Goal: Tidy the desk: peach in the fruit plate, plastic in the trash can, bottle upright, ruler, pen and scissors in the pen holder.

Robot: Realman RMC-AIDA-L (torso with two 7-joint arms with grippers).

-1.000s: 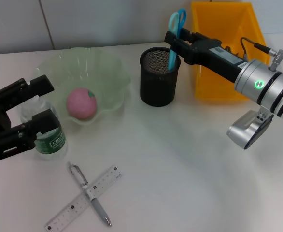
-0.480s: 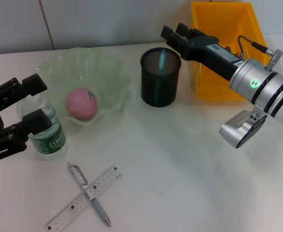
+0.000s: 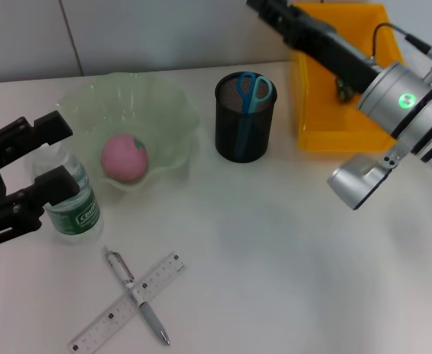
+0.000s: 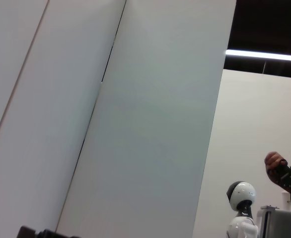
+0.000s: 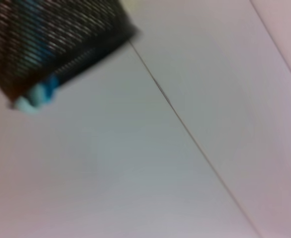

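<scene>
The holder (image 3: 245,118) is black mesh, and the scissors (image 3: 250,91) in it have blue and teal handles. The peach (image 3: 124,157) is pink with a small green spot, and the plate (image 3: 168,118) is pale translucent green. The bottle (image 3: 72,203) is clear with a green label that has white letters. The ruler (image 3: 127,303) is clear with dark marks. The pen (image 3: 138,298) is silver-grey. The bin (image 3: 326,133) is yellow-orange. The table (image 3: 275,258) is white.

- Even, bright overhead light; soft shadows fall beside the pen holder (image 3: 245,118) on the table (image 3: 275,258).
- Right wrist view: pen holder (image 5: 51,44) motion-blurred.
- Left wrist view: ceiling strip light (image 4: 264,55) glares.
</scene>
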